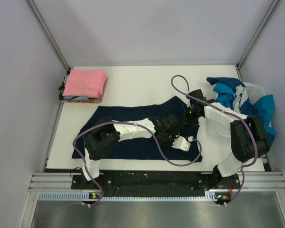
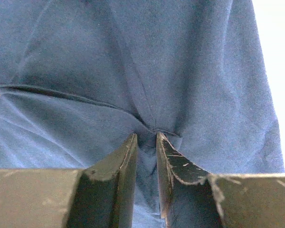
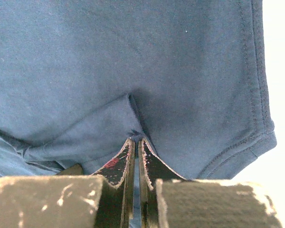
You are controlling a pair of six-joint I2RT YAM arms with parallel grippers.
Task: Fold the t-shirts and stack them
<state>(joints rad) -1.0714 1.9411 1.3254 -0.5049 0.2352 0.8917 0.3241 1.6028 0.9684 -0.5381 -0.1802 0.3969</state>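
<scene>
Overhead view facing down, both wrist views close, sharing navy t-shirt (image 1: 128, 114)

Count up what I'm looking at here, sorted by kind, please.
Robot arms: 2
Navy t-shirt, spread out: 1
Folded pile, pink on top: 1
White basket: 1
Heap of teal-and-white cloth in it: 1
Total: 6

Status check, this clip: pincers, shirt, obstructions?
Left pincer part open on navy shirt. Right pincer shut on same shirt. Shirt spread on table. Folded pile and basket off to sides.
</scene>
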